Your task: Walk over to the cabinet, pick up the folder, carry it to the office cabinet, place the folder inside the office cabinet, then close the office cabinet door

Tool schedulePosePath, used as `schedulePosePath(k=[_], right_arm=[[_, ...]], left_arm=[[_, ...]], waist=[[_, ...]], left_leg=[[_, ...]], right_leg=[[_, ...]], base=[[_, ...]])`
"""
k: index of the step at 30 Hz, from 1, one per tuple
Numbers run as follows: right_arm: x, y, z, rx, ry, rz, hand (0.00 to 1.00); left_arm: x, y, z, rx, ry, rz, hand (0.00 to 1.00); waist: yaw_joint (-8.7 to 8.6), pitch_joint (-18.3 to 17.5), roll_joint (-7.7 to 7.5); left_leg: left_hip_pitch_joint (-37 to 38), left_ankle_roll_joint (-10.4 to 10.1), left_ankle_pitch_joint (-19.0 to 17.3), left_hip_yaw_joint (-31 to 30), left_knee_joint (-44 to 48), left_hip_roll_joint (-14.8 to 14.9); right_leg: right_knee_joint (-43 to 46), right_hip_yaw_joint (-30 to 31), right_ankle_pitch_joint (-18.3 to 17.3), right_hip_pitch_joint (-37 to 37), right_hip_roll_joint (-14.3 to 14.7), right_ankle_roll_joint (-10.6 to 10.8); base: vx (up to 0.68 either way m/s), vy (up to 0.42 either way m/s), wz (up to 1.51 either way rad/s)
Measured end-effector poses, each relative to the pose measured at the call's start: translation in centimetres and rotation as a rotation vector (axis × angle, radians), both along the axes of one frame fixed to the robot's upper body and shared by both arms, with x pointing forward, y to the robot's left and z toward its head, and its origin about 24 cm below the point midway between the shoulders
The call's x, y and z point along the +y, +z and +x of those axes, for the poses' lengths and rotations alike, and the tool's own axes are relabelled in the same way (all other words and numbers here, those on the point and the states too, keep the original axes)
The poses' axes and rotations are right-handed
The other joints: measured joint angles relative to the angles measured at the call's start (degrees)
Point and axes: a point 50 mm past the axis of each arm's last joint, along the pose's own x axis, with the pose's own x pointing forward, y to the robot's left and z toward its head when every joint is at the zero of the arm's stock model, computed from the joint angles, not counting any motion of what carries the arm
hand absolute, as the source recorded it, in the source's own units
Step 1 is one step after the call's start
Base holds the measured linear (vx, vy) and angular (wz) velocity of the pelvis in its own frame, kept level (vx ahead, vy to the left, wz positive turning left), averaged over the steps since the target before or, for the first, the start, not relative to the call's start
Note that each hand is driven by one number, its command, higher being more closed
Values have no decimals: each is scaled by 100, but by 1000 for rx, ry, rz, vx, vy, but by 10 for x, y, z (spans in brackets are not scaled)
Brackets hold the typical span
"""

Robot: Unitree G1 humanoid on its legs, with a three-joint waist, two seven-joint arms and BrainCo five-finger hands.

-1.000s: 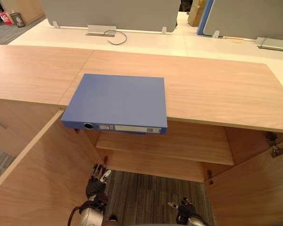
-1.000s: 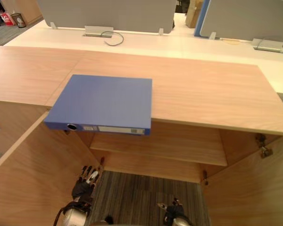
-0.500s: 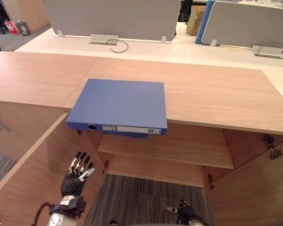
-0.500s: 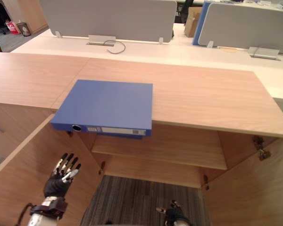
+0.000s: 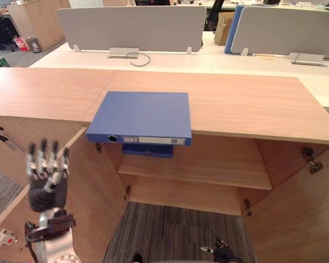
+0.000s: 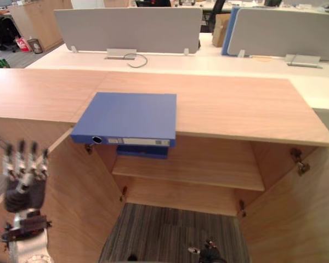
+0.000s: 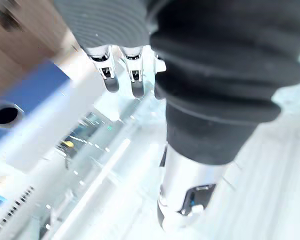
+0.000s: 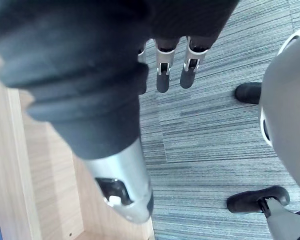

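Note:
A blue folder [image 5: 140, 116] lies flat on the wooden cabinet top [image 5: 241, 104], its labelled spine hanging over the front edge above the open cabinet. My left hand [image 5: 45, 178] is raised to the left of the open left door, left of the folder and at about its height, open with fingers straight up and holding nothing. In the left wrist view the folder's spine [image 7: 20, 105] with its round hole shows past the fingers [image 7: 121, 75]. My right hand [image 5: 222, 253] hangs low over the carpet; its fingers [image 8: 172, 70] are straight and empty.
Both cabinet doors stand open: the left door [image 5: 93, 186] and the right door [image 5: 296, 213]. A second blue folder [image 5: 148, 150] lies on the inner shelf [image 5: 208, 170]. White desks with grey dividers [image 5: 129, 27] stand behind the cabinet.
My left hand has risen from low by the carpet to beside the left door's top edge, fingers spread upward. The camera has tilted up. The folder has not moved.

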Motion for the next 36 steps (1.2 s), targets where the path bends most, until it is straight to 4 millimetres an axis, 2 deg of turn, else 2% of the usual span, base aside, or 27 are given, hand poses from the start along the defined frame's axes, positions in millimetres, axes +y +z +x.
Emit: schedulePosePath(k=[1,3,6,11,15,19,22,27,30,36], right_arm=[[-2,-1,-4,18,14,-9,0],[-3,-2,-5,30,14,-10,0],[-3,-3,-6,49,14,-9,0],[-4,-3,-7,67,12,-14,0],[-5,-3,-8,74,3,-41,0],[-6,-3,-9,80,5,-57,0],[-7,-3,-10,81,4,-59,0],[-7,-2,-6,69,7,-61,0],[-7,-2,-5,69,6,-63,0],[-9,-2,-5,71,5,-74,0]], left_arm=[[-6,14,1,-47,32,57,0],[-12,26,5,-41,107,174,0],[-11,34,8,40,283,398,0],[-11,42,13,112,565,639,0],[-28,44,20,139,785,909,0],[-54,48,27,24,801,1103,0],[-65,42,38,-44,767,1272,0],[-55,22,60,-20,782,1545,0],[-48,12,65,1,772,1661,0],[-47,0,75,8,737,1759,0]], waist=[[-1,-39,8],[-8,-92,23],[-1,-122,18],[7,-123,14],[-9,-126,17],[-20,-134,16],[-43,-173,26],[-67,-182,20],[-87,-168,-1],[-91,-160,-20]], left_leg=[[-2,16,19,-18,1,9],[-12,17,31,-43,6,23],[-25,16,34,-82,26,27],[-25,20,37,-82,26,24],[-25,18,53,-74,27,32],[-20,15,55,-17,27,56],[-21,15,56,-17,28,60],[-20,15,56,-23,26,63],[-20,16,55,-24,22,61],[-19,15,54,-45,22,58]], right_leg=[[-1,0,13,1,14,18],[-7,8,18,1,33,23],[-12,16,18,3,44,23],[-12,86,17,-5,44,22],[-11,123,17,-17,53,21],[-9,234,18,-64,71,22],[2,270,18,-90,72,22],[17,308,19,-128,76,14],[-5,306,19,-128,75,7],[-42,300,16,-124,75,2]], base=[[0,0,0],[0,0,0],[16,4,5],[0,0,0],[0,0,0],[-16,13,-9],[-5,8,-7],[-4,8,-4],[0,0,0],[0,0,0]])
